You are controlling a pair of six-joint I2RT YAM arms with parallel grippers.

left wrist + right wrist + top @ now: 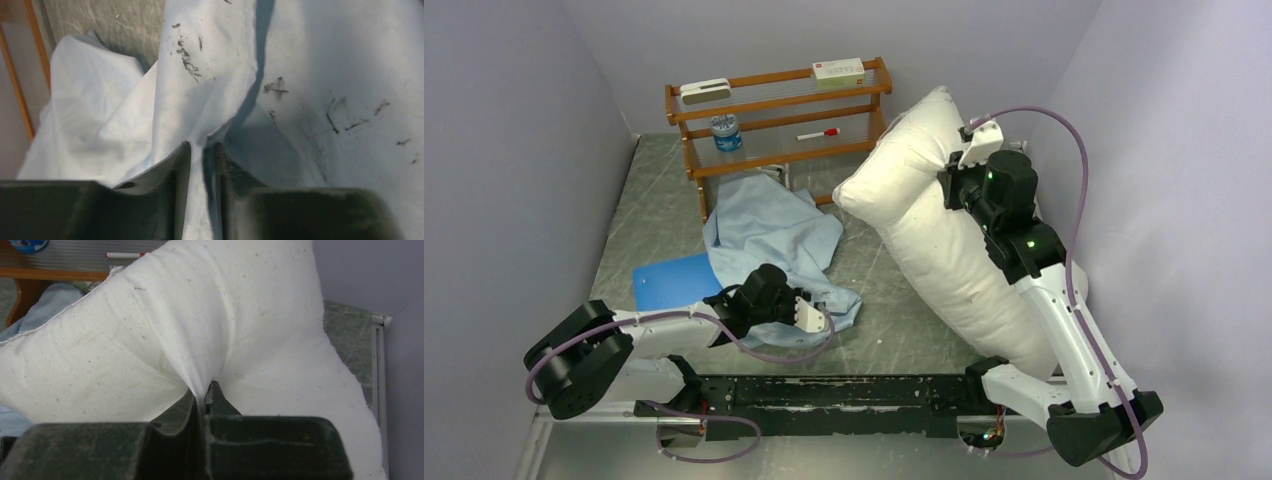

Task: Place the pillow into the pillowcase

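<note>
The plump white speckled pillow (944, 230) leans along the right side of the grey table (894, 300), its cloth pinched in the tightly closed right gripper (205, 392), while the crumpled sky-blue fabric pillowcase (769, 230) lies left of it, a fold caught in the nearly closed left gripper (203, 150).

My fingers (170, 195) are matt dark plastic. The thin sky-blue cloth pillowcase (210, 60) is wrinkled and smudged, the plump white cloth pillow (150, 340) finely speckled.

Nothing can be read for certain. On the wooden rack (764, 77), the white box (838, 71) on top bears a red mark too small to read; the blue tin (725, 132) one shelf lower shows only blurred print.
</note>
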